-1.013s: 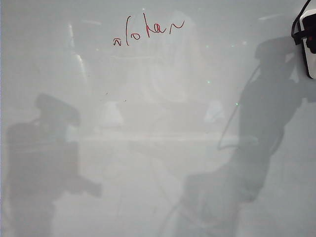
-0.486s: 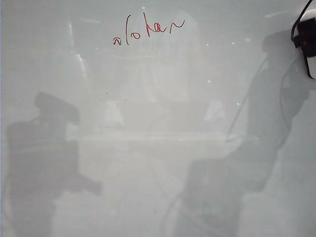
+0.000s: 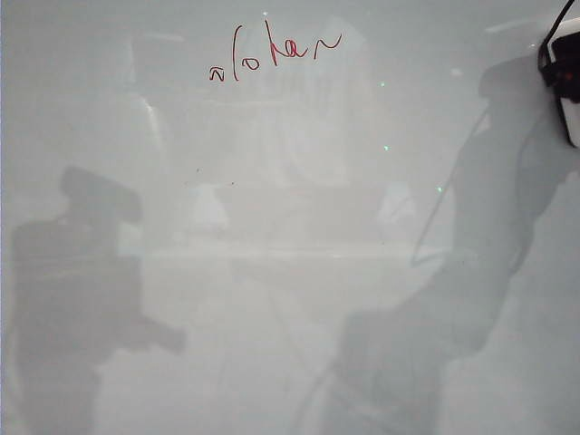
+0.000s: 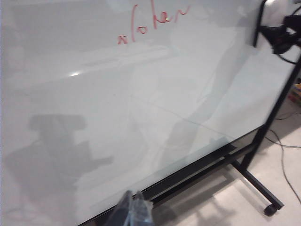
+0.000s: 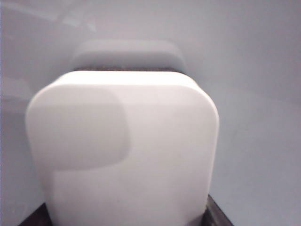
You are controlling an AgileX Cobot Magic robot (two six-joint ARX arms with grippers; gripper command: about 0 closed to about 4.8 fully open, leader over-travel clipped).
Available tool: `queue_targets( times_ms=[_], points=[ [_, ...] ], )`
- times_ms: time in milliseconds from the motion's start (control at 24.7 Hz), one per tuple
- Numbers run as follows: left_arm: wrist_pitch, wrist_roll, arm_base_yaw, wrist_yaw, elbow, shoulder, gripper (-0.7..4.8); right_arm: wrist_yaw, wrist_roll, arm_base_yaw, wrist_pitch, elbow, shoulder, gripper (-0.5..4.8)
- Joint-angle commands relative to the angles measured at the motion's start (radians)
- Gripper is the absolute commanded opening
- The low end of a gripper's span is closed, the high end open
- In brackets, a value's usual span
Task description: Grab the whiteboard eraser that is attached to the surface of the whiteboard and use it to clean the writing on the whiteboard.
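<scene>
The right gripper (image 3: 569, 82), at the glossy pale whiteboard's (image 3: 290, 299) right edge, spans the white rounded eraser (image 5: 124, 150) but may slip before reaching the red writing (image 3: 272, 53); left gripper (image 4: 131, 214) nearly closed, empty.

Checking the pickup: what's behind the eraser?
Behind the eraser only the whiteboard shows, bare around it. The patch beneath is covered. The right tool's fingers are visible at the eraser's sides.

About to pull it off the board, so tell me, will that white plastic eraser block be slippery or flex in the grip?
The white rounded plastic eraser block looks smooth and glossy, so probably slippery. Its thick, crisp shape suggests it's stiff.
</scene>
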Motion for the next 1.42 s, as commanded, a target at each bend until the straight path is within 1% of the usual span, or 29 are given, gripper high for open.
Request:
queue_targets(
  times_ms=[41,81,162,284,365,405,486,567,730,851,892,1013,1135,1338,1419],
  points=[
    [0.013,-0.003,-0.001,-0.007,0.002,0.0,-0.06,0.0,0.0,0.0,0.002,0.004,-0.046,2.91],
    [0.013,-0.003,-0.001,-0.007,0.002,0.0,-0.06,0.0,0.0,0.0,-0.004,0.004,-0.053,2.9],
    [0.013,-0.003,-0.001,-0.007,0.002,0.0,-0.06,-0.001,0.0,0.0,-0.024,0.004,-0.06,2.65],
    [0.013,-0.003,-0.001,-0.008,0.002,0.0,-0.06,-0.012,0.006,0.003,-0.091,0.004,-0.073,2.64],
    [0.013,-0.003,-0.001,-0.007,0.002,0.0,-0.06,-0.018,0.037,0.018,-0.146,0.004,-0.136,2.57],
    [0.013,-0.003,-0.001,-0.008,0.002,0.0,-0.06,-0.037,0.043,0.025,-0.162,0.004,-0.164,2.45],
    [0.013,-0.003,-0.001,-0.014,0.002,0.0,-0.06,-0.138,0.127,0.048,-0.22,0.004,-0.259,2.26],
    [0.013,-0.003,-0.001,-0.029,0.002,0.0,-0.06,-0.202,0.194,0.06,-0.249,0.005,-0.33,2.08],
    [0.013,-0.003,-0.001,-0.03,0.002,0.0,-0.06,-0.344,0.32,0.065,-0.293,0.005,-0.487,2.08],
    [0.013,-0.003,-0.001,-0.03,0.002,0.0,-0.06,-0.468,0.399,0.065,-0.299,0.005,-0.574,2.08],
    [0.013,-0.003,-0.001,-0.03,0.002,0.0,-0.06,-0.495,0.414,0.065,-0.303,0.005,-0.593,2.08],
    [0.013,-0.002,-0.001,-0.03,0.002,0.0,-0.06,-0.541,0.464,0.065,-0.313,0.006,-0.639,2.07],
    [0.013,-0.002,-0.001,-0.03,0.002,0.0,-0.06,-0.555,0.507,0.065,-0.325,0.015,-0.647,2.07],
    [0.013,-0.002,-0.001,-0.031,0.002,0.0,-0.06,-0.623,0.507,0.067,-0.329,0.061,-0.599,2.06],
    [0.013,-0.002,-0.001,-0.031,0.002,0.0,-0.06,-0.624,0.505,0.094,-0.33,0.128,-0.531,1.87]
  ],
)
